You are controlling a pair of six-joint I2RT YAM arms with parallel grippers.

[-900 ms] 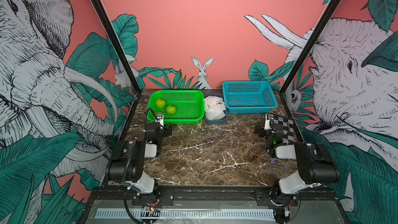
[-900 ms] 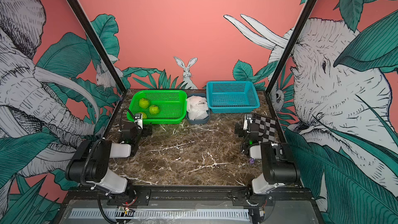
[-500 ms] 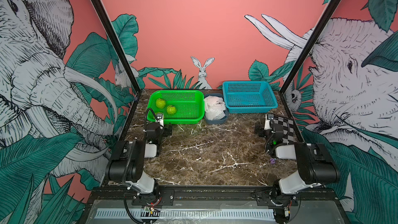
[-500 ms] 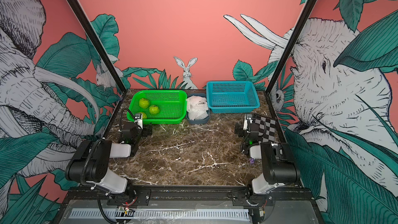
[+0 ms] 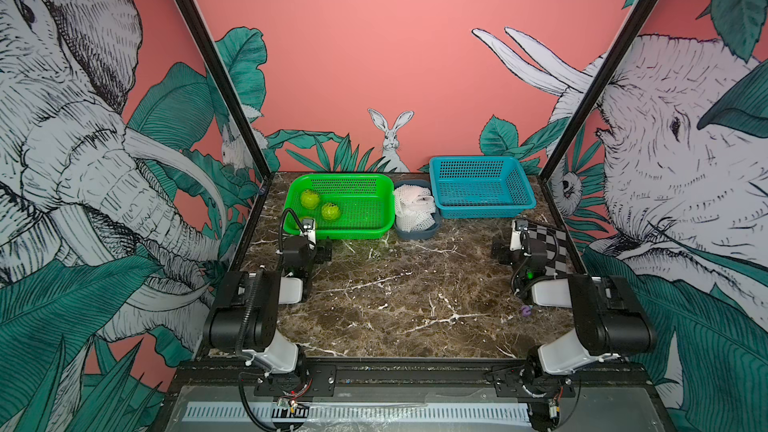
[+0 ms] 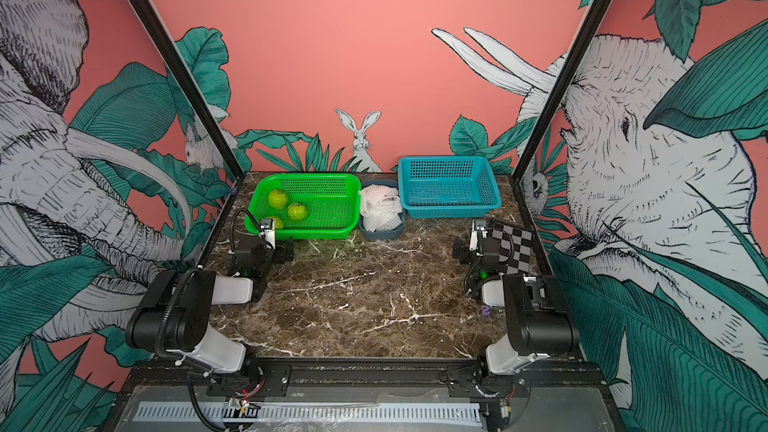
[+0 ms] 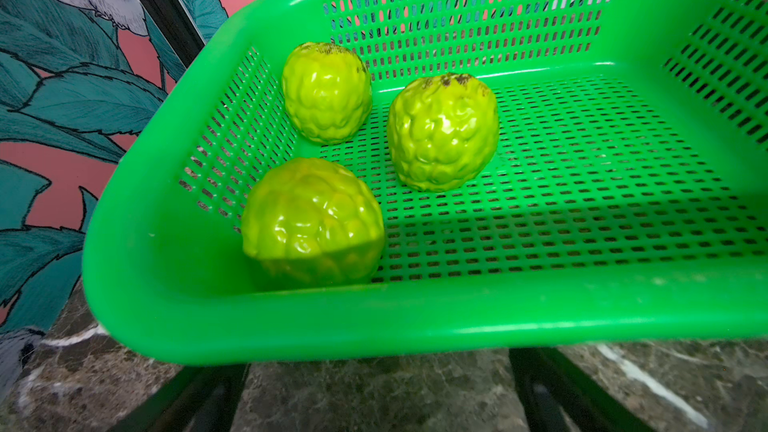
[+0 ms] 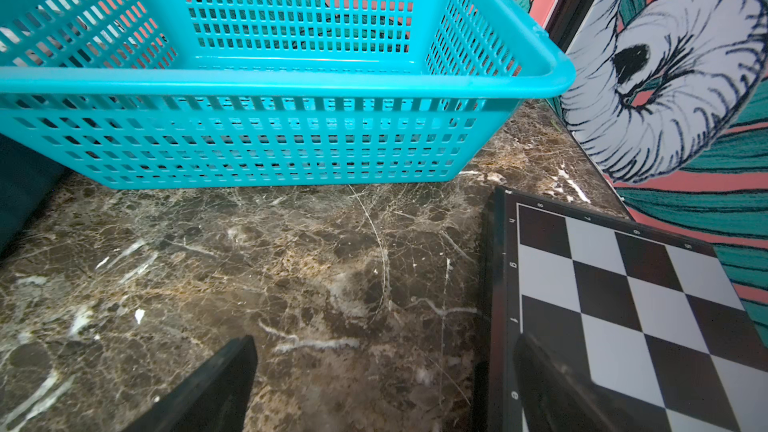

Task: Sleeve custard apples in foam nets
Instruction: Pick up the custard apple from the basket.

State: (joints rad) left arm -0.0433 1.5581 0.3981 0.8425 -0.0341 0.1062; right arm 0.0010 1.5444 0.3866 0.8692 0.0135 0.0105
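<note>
Three custard apples (image 7: 442, 135) in green basket (image 7: 374, 317); chessboard (image 8: 623, 305) edge lettered e–g

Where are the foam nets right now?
In both top views, the foam nets sit bunched in the grey-blue tub at the back centre, between the green basket and the blue basket.

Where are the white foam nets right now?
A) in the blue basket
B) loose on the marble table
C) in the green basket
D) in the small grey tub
D: the foam nets are bunched inside the grey tub, which stands between the green basket and the blue basket.
</note>
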